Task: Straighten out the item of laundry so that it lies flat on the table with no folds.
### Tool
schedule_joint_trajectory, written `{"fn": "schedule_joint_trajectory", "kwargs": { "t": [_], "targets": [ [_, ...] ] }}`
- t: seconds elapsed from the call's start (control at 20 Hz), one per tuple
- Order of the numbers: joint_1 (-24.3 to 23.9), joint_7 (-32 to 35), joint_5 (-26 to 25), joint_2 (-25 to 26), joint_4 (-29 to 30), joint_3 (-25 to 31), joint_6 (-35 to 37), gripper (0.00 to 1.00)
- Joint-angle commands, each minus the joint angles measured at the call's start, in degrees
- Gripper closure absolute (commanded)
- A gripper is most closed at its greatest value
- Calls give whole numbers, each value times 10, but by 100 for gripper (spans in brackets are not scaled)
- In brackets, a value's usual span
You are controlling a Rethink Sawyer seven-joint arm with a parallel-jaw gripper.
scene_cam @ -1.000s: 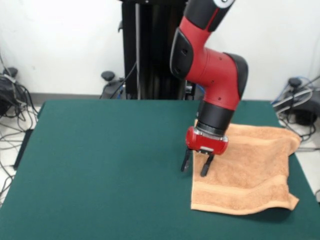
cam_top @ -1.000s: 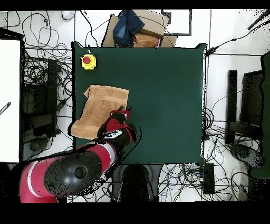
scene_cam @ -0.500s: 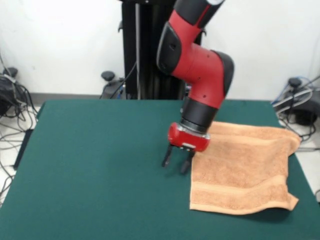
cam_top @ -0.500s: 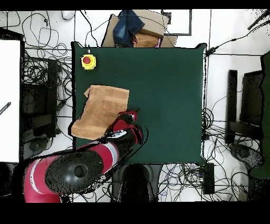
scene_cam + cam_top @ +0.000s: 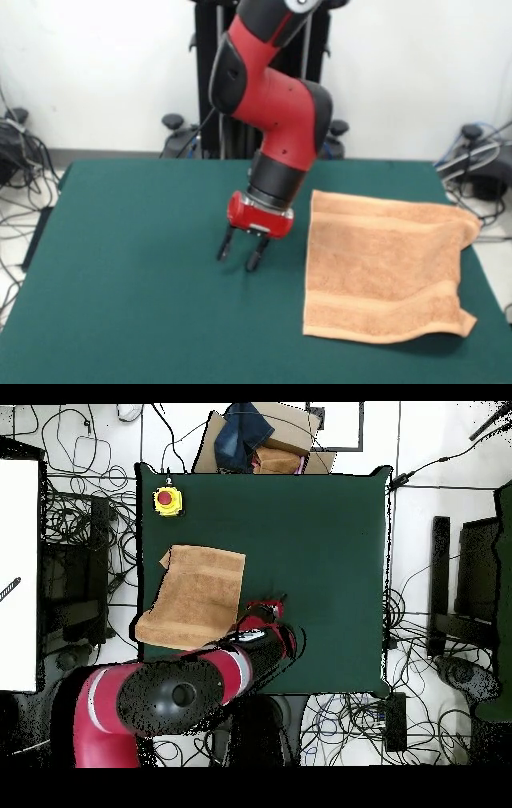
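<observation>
My gripper [image 5: 242, 255]: two black fingers [image 5: 226, 245] parted with a clear gap, nothing between them, tips pointing down at bare green felt; whether the tips touch the surface I cannot tell. It sits below my red wrist housing, tilted slightly, near the middle of the worktop in the front view.

My arm [image 5: 272, 104]: red and black, coming down from above; in the overhead view it covers the worktop's edge nearest my base.

Worktop [image 5: 128, 264]: dark green, wide, bare around my gripper.

Towel [image 5: 384, 272]: light orange-tan terry cloth, apart from my gripper, off to one side toward the worktop's end. It lies mostly spread, a woven band visible near its front edge. One far corner droops over the worktop's side edge, and a near corner curls there too.

Red button on a yellow box [image 5: 167, 500]: overhead view, at a worktop corner beyond the towel
</observation>
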Motion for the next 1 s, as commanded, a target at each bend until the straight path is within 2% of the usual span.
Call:
{"fn": "schedule_joint_trajectory", "kwargs": {
  "t": [0.05,0.2,0.45,0.6,0.8,1.0],
  "targets": [
    [-48,56,-73,7,-26,100,14,0],
    [-90,86,-126,-41,18,176,34,0],
    [-99,99,-135,-103,87,206,72,0],
    [-115,98,-142,-120,107,227,82,0],
    [-121,99,-136,-128,126,239,80,0],
    [-93,113,-103,-163,176,231,85,0]
  ]
}}
